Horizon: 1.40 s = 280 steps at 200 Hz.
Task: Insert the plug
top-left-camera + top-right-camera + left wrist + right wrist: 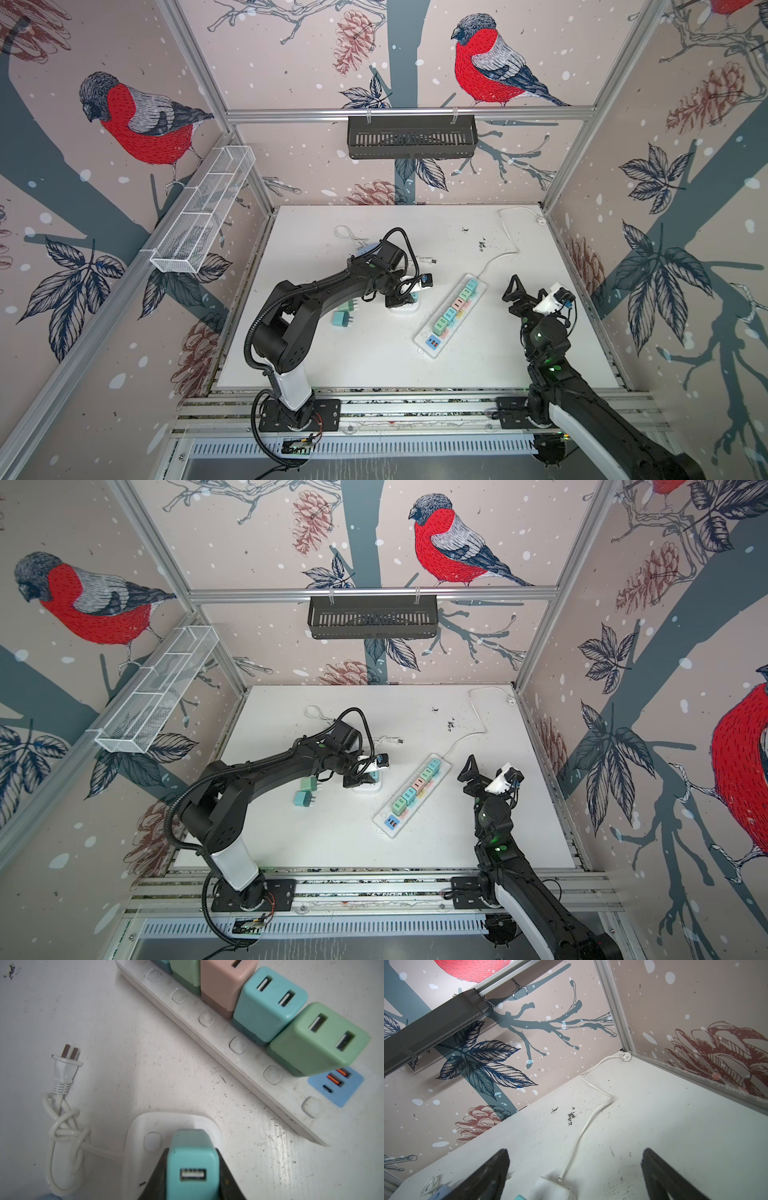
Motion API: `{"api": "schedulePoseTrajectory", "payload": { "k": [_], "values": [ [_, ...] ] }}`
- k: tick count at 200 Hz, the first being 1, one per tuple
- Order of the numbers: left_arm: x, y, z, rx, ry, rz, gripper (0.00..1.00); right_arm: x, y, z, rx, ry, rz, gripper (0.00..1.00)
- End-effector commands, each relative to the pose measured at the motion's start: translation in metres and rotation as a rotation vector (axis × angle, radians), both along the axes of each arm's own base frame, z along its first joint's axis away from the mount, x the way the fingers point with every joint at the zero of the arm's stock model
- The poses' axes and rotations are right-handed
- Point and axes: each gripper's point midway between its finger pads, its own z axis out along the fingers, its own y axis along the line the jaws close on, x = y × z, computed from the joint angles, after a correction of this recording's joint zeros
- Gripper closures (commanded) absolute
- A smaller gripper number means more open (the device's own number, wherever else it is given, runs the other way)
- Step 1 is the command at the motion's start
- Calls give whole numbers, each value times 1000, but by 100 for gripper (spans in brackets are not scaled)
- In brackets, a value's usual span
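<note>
Left jaws clamped on teal plug (192, 1167), seemingly seated in small white socket (135, 1136); release pending. Right jaws wide, empty.

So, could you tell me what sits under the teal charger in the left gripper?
A white socket block lies under the charger, its button showing. The prongs and the slots are covered, so how deep it sits cannot be seen.
</note>
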Motion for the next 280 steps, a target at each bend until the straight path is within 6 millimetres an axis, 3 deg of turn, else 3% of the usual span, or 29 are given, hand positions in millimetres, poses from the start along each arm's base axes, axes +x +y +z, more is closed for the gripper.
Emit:
{"api": "schedulePoseTrajectory", "payload": {
  "k": [1, 149, 202, 280],
  "values": [
    [1, -4, 3, -17, -11, -23, 100, -5, 0, -18, -10, 25, 7, 0],
    [11, -5, -10, 13, 11, -15, 100, -4, 0, -19, -13, 32, 9, 0],
    [4, -12, -16, -10, 94, -24, 100, -4, 1, -19, -16, 33, 12, 0],
    [13, -18, -26, 18, 176, 27, 100, -3, 1, -19, -16, 33, 14, 0]
  ]
}}
